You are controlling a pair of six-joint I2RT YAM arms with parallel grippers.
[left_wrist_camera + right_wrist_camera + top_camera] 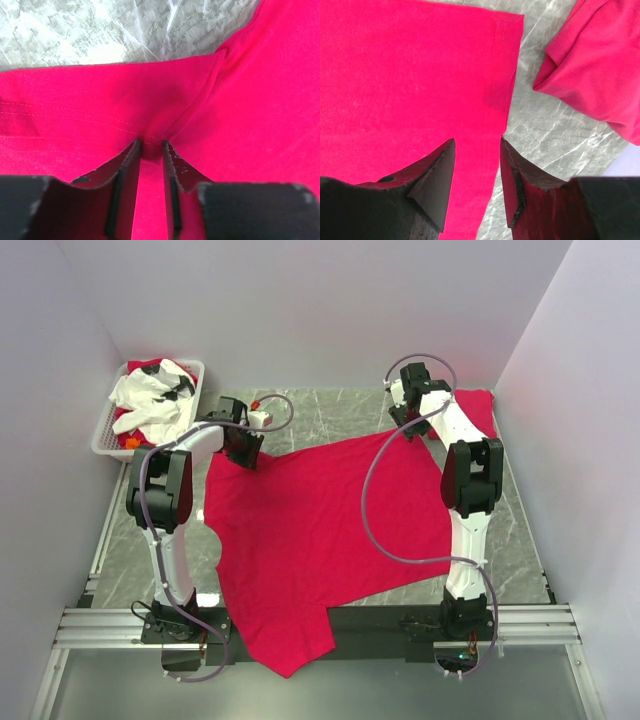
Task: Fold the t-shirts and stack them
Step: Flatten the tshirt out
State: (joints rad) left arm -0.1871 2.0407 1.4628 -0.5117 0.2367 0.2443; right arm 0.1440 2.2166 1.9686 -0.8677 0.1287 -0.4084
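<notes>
While my left end effector [150, 145] is clamped on a puckered pinch of the spread t-shirt [310, 530] just inside its stitched hem, the right end effector [477, 142] hangs with its jaws apart over the other far corner. One of its fingers is above cloth and the other is about at the hem's edge.

That shirt lies across the middle of the worktop [330, 410], and its lower part droops over the near edge at the bottom of the overhead frame. A second t-shirt [478, 405] sits at the upper right, and a basket [105, 430] of cloths at the upper left.

I judge the step to be taking both far corners for a fold. To do it well, I'd lower the right side until the hem sits between the fingers and close on its full thickness. I'd keep clear of the second shirt nearby. Then I'd lift both sides evenly, so the edge between them is taut and the overhang doesn't pull the cloth askew.
</notes>
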